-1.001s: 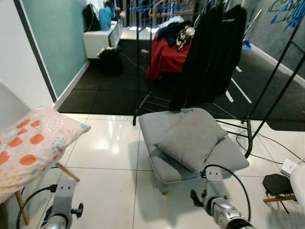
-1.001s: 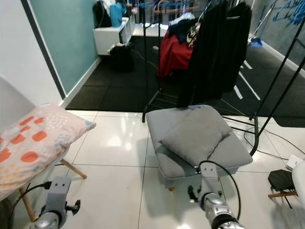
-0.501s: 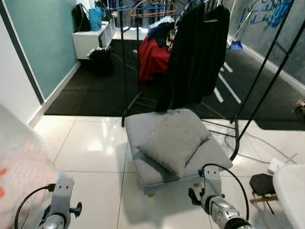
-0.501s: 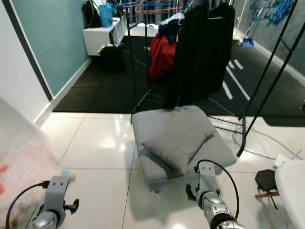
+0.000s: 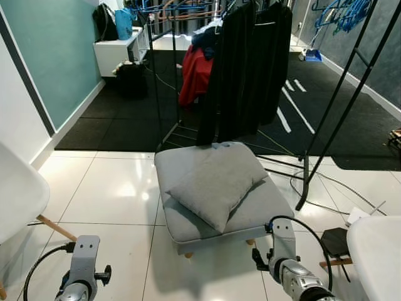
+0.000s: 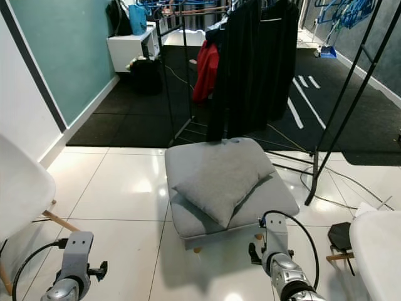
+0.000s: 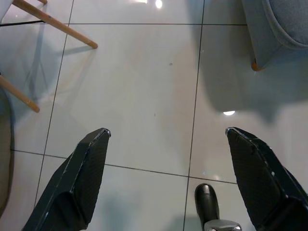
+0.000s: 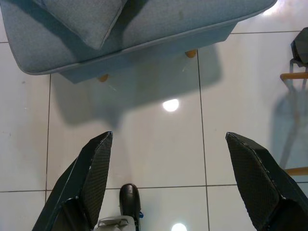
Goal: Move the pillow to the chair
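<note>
Camera swung right since a second ago: patterned pillow gone from sight, stool (image 5: 263, 200) nearer centre.
Grey pillow (image 5: 216, 182) lying on stool; white chair (image 5: 19, 194) at left. Left claw (image 7: 166, 180) and right claw (image 8: 168, 180) spread wide, empty, over floor (image 7: 144, 82).

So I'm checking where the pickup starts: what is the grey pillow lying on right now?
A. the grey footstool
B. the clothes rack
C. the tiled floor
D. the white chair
A: the pillow lies tilted across the top of the footstool, just before the clothes rack; the white chair stands off to the robot's left.
</note>
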Tool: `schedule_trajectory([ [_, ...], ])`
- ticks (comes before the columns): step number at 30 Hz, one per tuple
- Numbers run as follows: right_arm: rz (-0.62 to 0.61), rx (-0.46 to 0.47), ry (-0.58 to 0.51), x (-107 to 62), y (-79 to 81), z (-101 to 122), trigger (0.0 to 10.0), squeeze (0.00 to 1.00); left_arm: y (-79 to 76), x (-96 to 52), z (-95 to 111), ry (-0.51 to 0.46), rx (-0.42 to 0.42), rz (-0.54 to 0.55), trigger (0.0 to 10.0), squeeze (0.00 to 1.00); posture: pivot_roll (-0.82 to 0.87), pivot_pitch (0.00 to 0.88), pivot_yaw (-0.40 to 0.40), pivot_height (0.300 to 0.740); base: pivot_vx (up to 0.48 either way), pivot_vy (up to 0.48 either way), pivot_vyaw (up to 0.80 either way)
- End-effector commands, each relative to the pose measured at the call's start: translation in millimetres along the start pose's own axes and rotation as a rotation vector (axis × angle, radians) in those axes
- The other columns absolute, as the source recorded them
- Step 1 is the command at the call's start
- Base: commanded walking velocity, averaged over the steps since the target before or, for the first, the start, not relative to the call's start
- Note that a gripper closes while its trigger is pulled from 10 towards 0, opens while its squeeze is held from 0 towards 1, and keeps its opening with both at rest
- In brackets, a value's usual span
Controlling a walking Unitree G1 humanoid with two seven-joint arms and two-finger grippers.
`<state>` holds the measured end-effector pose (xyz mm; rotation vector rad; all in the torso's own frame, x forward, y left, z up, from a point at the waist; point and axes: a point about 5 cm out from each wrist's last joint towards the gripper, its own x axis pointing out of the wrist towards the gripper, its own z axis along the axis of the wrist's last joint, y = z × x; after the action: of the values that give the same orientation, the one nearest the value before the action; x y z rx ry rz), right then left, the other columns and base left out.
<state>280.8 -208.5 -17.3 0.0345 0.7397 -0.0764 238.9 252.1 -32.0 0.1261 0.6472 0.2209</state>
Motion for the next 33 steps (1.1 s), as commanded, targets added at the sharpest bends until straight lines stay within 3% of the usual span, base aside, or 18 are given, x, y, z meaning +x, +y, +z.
schedule_trajectory([
  [1, 0.005, 0.018, 0.007, -0.1, 0.9, -2.7, 10.0, 0.0, 3.2, -1.1, -3.5, 0.009, 0.0, 0.007, 10.0, 0.0, -0.17, 0.041, -0.029, 0.74, 0.0, 0.0, 0.0],
  [33, 0.02, 0.014, 0.001, -0.1, 1.5, -1.6, 10.0, 0.0, 1.2, -0.6, -2.4, 0.008, -0.018, 0.0, 10.0, 0.0, -0.18, 0.03, -0.024, 0.74, 0.0, 0.0, 0.0],
])
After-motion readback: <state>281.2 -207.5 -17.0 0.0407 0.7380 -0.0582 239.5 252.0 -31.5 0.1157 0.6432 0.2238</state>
